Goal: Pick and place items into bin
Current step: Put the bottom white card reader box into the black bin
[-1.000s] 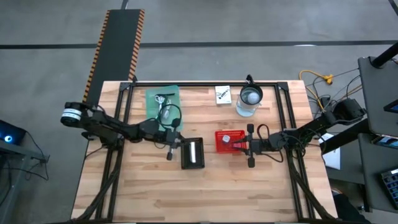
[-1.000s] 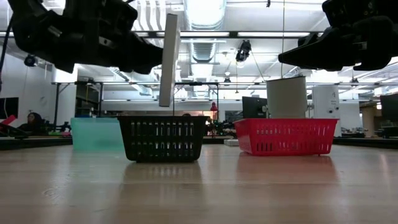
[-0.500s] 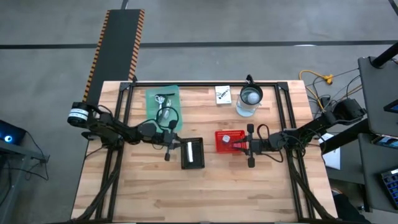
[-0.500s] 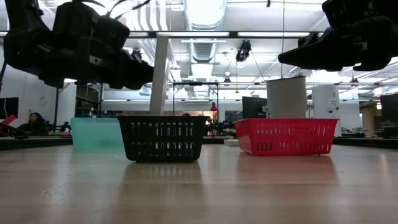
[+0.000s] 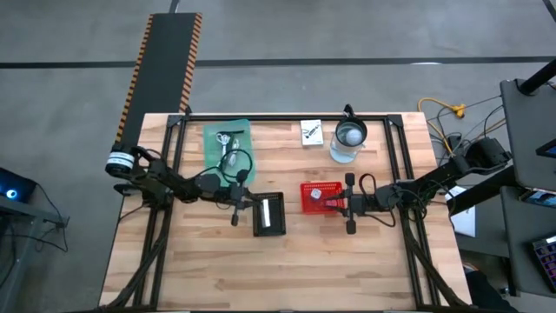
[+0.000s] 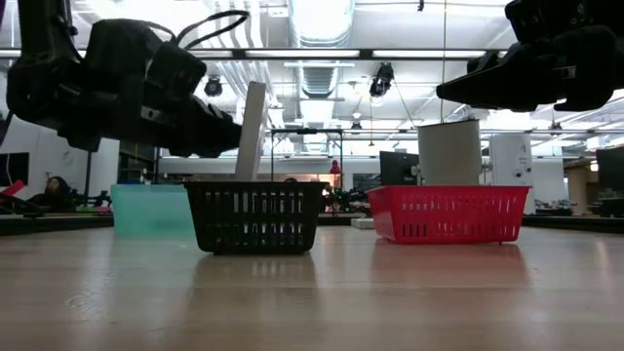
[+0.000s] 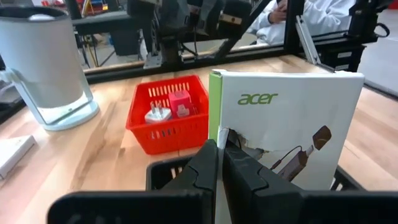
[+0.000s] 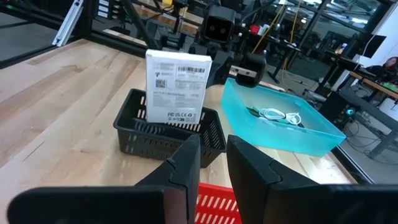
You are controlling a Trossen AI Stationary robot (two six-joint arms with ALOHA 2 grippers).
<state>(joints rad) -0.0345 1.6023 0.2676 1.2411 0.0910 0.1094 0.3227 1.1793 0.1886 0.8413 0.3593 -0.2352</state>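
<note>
Box half in, left gripper clamped on it — watch the release.

Your left gripper (image 5: 236,204) has its fingers pinched together on the side edge of the white box (image 7: 292,134), which stands tilted in the black bin (image 6: 255,216) with its upper half above the rim. If you let go while it leans like this, it may tip over the wall and land on the table (image 5: 261,269) — or stay propped and block the next item. Pull away sideways and the fingers could drag the light bin along. The right gripper (image 5: 350,204) hangs above the red bin (image 5: 321,196), fingers slightly apart with nothing between them. That bin holds a white plug and a pink block; cables lie in the teal tray (image 8: 283,118).
</note>
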